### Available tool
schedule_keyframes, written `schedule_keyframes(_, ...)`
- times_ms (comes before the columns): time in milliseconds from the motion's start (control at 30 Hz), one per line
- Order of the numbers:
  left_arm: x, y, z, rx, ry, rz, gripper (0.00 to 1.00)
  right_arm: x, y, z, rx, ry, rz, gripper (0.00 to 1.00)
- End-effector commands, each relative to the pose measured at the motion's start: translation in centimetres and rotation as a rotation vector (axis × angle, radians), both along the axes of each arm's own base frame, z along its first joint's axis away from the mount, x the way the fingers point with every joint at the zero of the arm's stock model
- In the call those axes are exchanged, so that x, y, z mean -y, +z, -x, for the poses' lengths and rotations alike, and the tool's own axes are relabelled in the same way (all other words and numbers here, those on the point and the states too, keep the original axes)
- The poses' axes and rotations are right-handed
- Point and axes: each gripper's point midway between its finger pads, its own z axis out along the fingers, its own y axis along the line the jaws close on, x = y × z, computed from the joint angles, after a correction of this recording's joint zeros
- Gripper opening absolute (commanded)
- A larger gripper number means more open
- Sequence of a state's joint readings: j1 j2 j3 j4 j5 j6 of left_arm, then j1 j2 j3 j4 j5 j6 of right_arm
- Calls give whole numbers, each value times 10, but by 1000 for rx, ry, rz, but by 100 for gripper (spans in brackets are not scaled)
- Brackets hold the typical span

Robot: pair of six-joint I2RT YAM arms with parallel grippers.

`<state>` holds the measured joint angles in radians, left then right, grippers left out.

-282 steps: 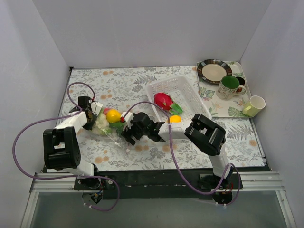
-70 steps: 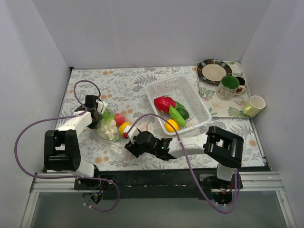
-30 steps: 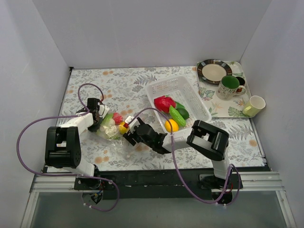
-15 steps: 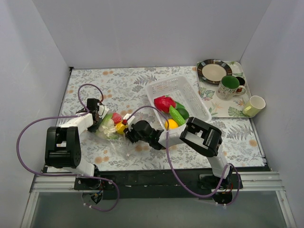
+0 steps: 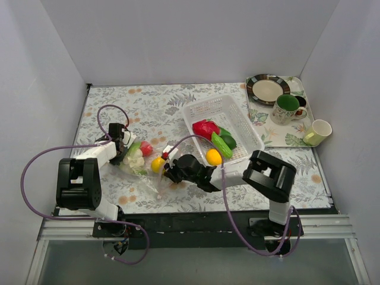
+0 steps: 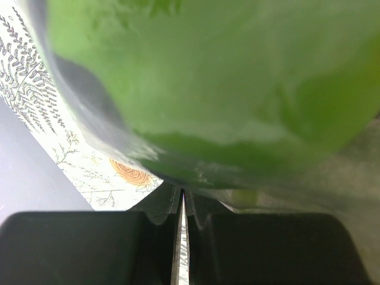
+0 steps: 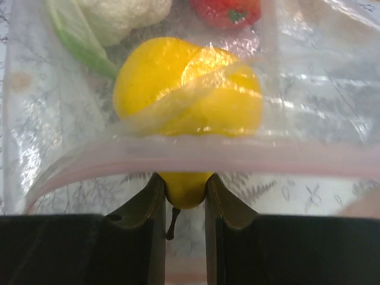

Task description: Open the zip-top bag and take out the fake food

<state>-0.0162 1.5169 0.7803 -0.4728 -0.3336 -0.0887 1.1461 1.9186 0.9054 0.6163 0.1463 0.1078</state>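
White walls close round a leaf-printed surface [image 5: 154, 104], and low on it the right hand [image 7: 185, 199] has its fingers pressed onto the narrow stem end of the yellow fruit [image 7: 187, 98]. That end pokes out under the pink zip strip [image 7: 178, 155], while the round body lies inside the zip-top bag [image 5: 141, 173]. Straight ahead of that hand, deeper in the pouch, sits other fake food [image 7: 127, 15], whitish and red. The bag's long axis runs from the right hand leftward to the left hand [image 6: 181, 202], whose fingers are pressed nearly together, apparently on the film beside a green piece [image 6: 208, 77]. I judge the pull must come back along that axis, toward the right arm, against the left's hold. Further right, the white basket [image 5: 208, 102] holds red, green and yellow pieces, and a tray [image 5: 279, 138] of crockery fills the far right corner.
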Motion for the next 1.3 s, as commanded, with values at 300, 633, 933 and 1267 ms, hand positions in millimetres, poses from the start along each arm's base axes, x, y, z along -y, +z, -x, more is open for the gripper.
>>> schedule_keyframes(300,11,20,-18,50,76,73,0,95,54,57,-67,-53,41,1)
schedule_keyframes(633,68,155,-44,226,74,422,0,185,135,23,79,-432,-73,1)
schedule_keyframes(933,122,262,-19,259,-11,714,0,299,133,-78,84,-982,89,1)
schedule_keyframes(1267,132,254,14,238,-26,774,0,284,105,-108,-2,-925,207,43)
